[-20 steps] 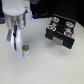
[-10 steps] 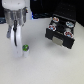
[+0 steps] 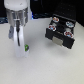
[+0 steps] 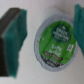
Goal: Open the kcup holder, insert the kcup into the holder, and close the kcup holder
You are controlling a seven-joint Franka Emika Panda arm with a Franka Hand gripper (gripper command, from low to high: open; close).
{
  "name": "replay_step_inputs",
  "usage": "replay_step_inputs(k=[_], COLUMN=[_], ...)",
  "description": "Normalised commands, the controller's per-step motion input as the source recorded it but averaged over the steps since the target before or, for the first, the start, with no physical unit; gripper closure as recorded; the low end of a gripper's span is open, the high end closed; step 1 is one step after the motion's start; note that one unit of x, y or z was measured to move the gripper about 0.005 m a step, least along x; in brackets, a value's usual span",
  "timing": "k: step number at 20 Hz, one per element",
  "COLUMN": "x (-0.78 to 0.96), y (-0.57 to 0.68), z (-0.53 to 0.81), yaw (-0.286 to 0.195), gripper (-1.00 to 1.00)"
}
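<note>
A white table (image 3: 45, 67) fills most of the exterior view. Its surface is plain, smooth and evenly lit, with only soft grey shadows on it. Behind the table, along the upper edge, is a dark background (image 3: 47, 6); it is too blurred to tell what is there. In the wrist view the same white surface (image 4: 50, 12) is visible.

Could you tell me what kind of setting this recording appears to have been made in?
Probably a lab tabletop set up as a coffee-pod station. A robot hand hangs over a green-topped kcup on a plain white table, and an open black kcup holder sits nearby with other pods inside.
</note>
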Motion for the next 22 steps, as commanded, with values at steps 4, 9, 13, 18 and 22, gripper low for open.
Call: replay_step_inputs(k=[4,9,13,18,22], x=[0.13,0.0,-0.33,-0.48,-0.13], y=[0.39,0.2,0.01,-0.18,-0.25], z=[-0.01,-0.17,-0.23,-0.16,-0.06], yaw=[0.075,0.02,-0.002,-0.062,-0.068], gripper=[-1.0,-1.0,-1.0,-1.0,-1.0])
